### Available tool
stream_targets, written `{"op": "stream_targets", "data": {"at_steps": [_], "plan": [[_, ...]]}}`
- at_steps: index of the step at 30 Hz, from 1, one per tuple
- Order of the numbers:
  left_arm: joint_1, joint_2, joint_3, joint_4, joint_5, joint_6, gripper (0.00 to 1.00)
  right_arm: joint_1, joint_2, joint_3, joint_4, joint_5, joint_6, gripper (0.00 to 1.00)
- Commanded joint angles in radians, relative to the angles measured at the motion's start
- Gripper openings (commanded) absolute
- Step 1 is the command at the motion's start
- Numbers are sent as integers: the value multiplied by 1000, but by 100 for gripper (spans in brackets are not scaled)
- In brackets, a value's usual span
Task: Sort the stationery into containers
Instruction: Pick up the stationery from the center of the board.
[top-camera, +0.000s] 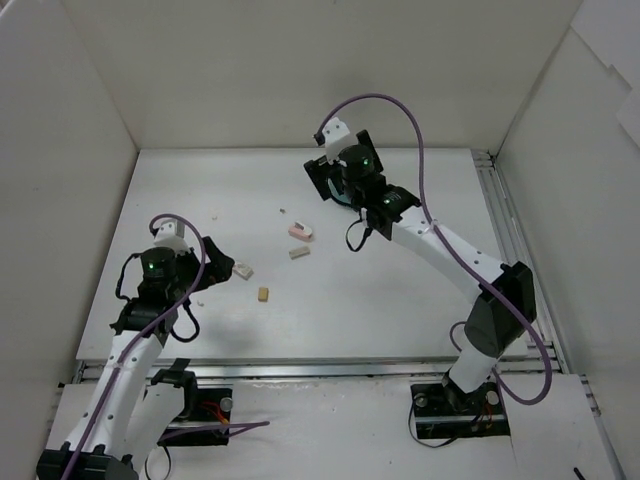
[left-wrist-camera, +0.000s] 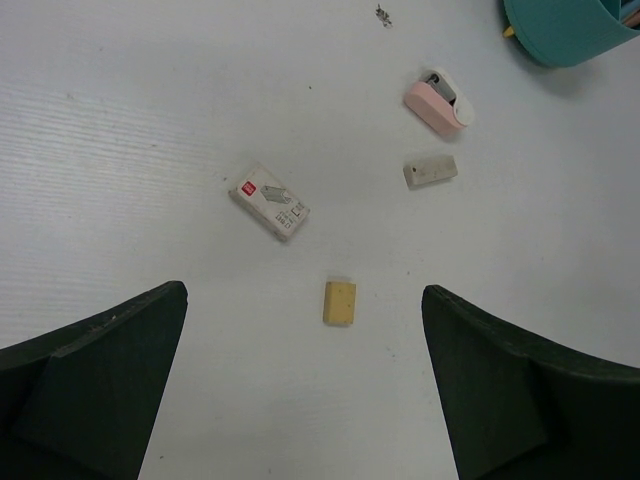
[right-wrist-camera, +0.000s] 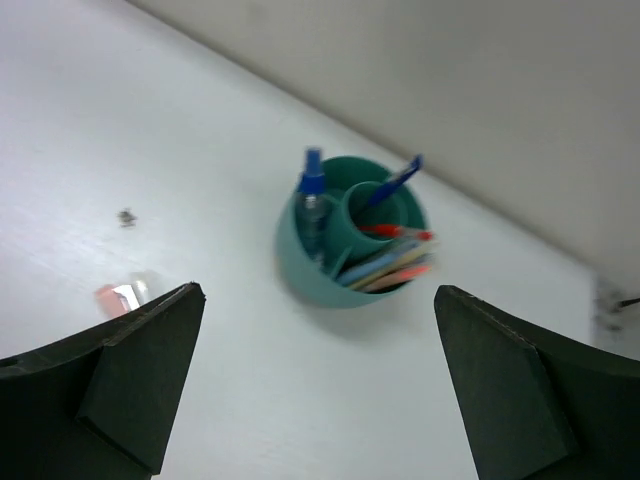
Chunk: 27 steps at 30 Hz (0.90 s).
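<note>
— Stationery first: where is it all?

— You have several pens (right-wrist-camera: 388, 268) leaning together in the outer part of the teal cup (right-wrist-camera: 300, 262), at about 5 o'clock of its inner ring. A blue pen (right-wrist-camera: 395, 180) stands inside that ring, and a blue-capped tube (right-wrist-camera: 312, 195) stands upright at its 9 o'clock. That view is blurred, so you cannot count the pens. The cup sits on the table (top-camera: 400, 310) toward 1 o'clock from the middle, mostly hidden under your right arm in the top view.

— And the loose pieces?

— You have four, all on the table between the arms. In your left wrist view, a tan eraser (left-wrist-camera: 339, 302) lies nearest. A small box of staples with a red label lies at 11 o'clock from it, apart. A grey-white eraser (left-wrist-camera: 430, 171) lies at 1 o'clock, and a pink and white mini stapler lies just beyond that one, near it but not touching.

— And the grippers?

— Your left gripper (left-wrist-camera: 305, 300) has its fingers spread wide with nothing between them, and the tan eraser lies just ahead of the gap. Your right gripper (right-wrist-camera: 318, 292) is spread wide too. It grips nothing and hangs above the cup.
</note>
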<state>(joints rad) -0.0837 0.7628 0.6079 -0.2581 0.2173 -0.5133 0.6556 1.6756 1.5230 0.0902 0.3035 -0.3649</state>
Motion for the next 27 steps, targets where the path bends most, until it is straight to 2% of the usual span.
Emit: {"op": "stream_targets", "data": {"at_steps": [1,5,8,11,15,22,27], "plan": [[6,-31,-2,8,11,-28,100,24,44,-29,-2,-127,435,98],[6,-36,-20,13,13,-54,100,56,127,-11,-76,-185,514,98],[6,-36,-39,13,11,-71,100,87,188,6,-127,-88,566,98],[6,-31,-57,5,8,-85,100,99,236,14,-148,-83,609,98],[-16,-13,-77,13,-1,-93,100,107,308,14,-148,-142,650,98],[-44,21,-76,10,-1,-93,100,118,420,51,-152,-216,655,98],[-44,10,-76,14,2,-87,100,124,449,40,-150,-216,566,98]]}}
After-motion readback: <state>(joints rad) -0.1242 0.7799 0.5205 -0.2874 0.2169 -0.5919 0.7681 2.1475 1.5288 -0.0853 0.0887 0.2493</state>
